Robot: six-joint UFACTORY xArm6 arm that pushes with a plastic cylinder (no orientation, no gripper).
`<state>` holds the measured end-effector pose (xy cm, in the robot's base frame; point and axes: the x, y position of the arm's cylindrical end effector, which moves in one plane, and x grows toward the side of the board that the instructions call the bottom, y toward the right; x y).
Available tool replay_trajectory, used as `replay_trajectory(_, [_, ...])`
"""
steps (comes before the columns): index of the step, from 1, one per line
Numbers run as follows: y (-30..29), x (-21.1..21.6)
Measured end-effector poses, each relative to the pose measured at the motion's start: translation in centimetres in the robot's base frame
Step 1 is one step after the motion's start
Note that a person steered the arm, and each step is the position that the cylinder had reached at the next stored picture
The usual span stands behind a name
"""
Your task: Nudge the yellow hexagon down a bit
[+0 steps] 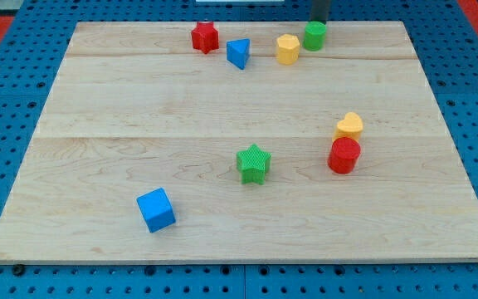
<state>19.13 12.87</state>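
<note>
Yellow hexagon (287, 49) stood near the board's top edge, right of centre, its right side touching or nearly touching the green cylinder (314, 36). My tip (319, 22), a plain rod with nothing to open or close, came down from the view's top just behind the green cylinder; its very end was hidden by that block. Left of the hexagon were a blue triangular block (238, 53) and a red star (205, 36). Lower right, a yellow heart (349, 125) touched a red cylinder (343, 155). A green star (254, 163) and blue cube (156, 209) lay apart on the wooden board (139, 108).
</note>
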Motion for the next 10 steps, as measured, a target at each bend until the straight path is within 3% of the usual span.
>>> replay_trajectory(2, [-10.2,0.1])
replay_trajectory(3, [-11.5,0.3])
replay_trajectory(6, [-9.8,3.4])
replay_trajectory(10, [-6.6,3.8])
